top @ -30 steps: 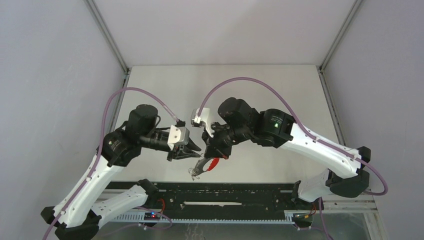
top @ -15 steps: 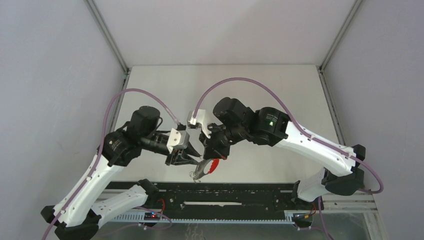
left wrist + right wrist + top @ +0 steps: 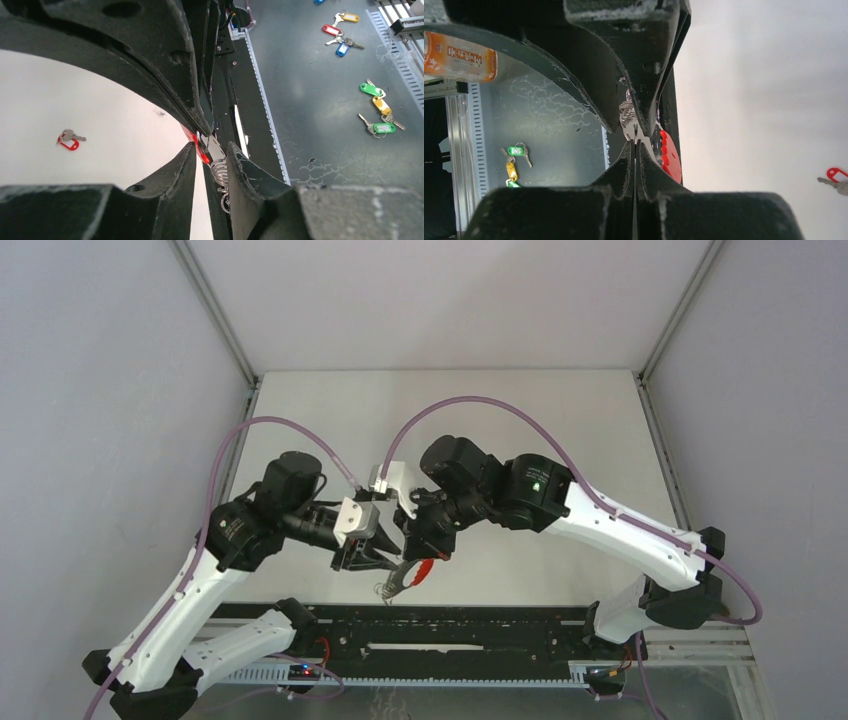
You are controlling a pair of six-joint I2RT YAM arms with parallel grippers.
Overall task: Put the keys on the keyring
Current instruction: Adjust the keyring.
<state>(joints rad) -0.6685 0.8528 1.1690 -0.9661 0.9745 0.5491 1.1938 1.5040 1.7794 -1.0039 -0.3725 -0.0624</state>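
Both grippers meet above the table's near edge. My right gripper (image 3: 425, 556) (image 3: 634, 143) is shut on a flat silvery carabiner (image 3: 629, 131), with the red strap (image 3: 671, 155) (image 3: 428, 567) beside its fingers. My left gripper (image 3: 392, 560) (image 3: 212, 148) has its fingers close around the coiled silvery keyring (image 3: 218, 167), which touches one finger. A small bunch of silvery rings hangs below them. Where ring and carabiner meet is hidden by the fingers.
A separate red-tagged key (image 3: 69, 140) (image 3: 834, 177) lies on the white table. Several colour-tagged keys (image 3: 377, 107) (image 3: 514, 160) lie on the dark floor beyond the black rail (image 3: 450, 625). An orange-labelled item (image 3: 459, 50) stands off the table.
The right arm has shifted left and slightly down, bringing its gripper closer to the left one. The left gripper has dropped a little. The red strap and carabiner moved left with them.
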